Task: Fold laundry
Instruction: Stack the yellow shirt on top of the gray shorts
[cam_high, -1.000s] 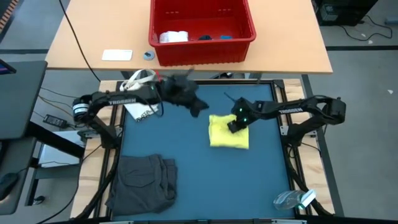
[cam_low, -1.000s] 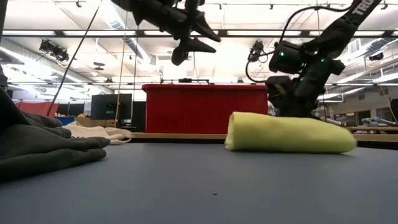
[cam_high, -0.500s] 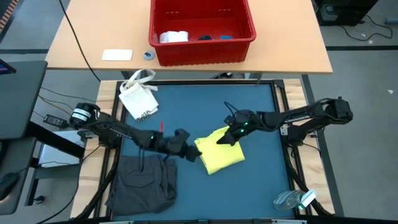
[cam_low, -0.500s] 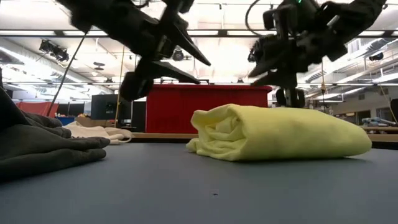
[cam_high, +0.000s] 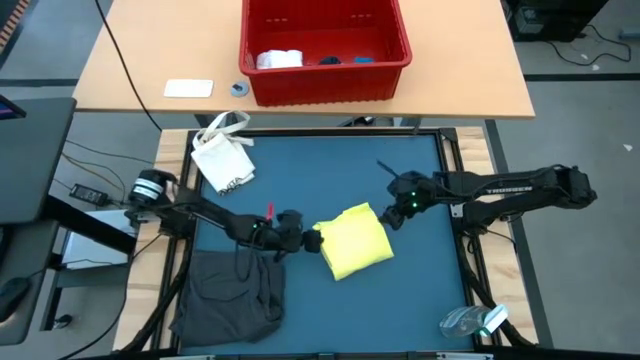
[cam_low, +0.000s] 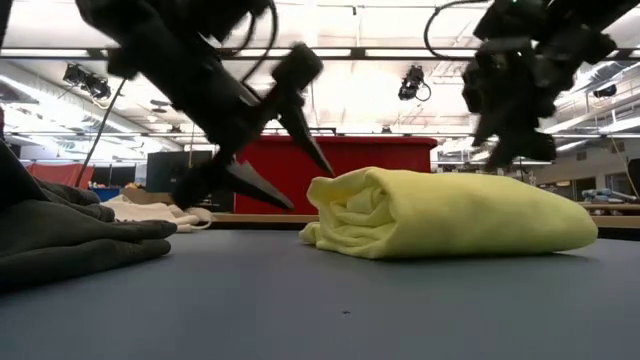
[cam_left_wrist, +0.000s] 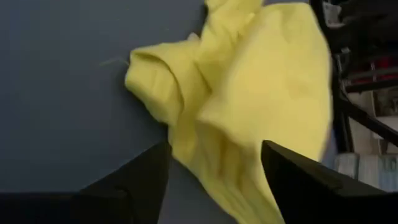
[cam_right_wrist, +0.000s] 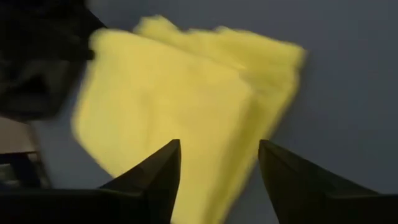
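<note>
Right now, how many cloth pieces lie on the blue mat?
2. The yellow shirt lies bundled mid-mat between both grippers; the grey garment sits at the left front corner. The white bag isn't counted. More pieces in the basket may be hidden.

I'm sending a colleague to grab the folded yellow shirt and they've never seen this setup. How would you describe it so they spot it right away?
Start at the dark blue table between the two arms. The yellow T-shirt lies near its middle as a folded bundle, between the left gripper and the right gripper, both open. It is the only bright yellow thing there; the dark grey garment and the white bag lie off toward the left edge.
</note>
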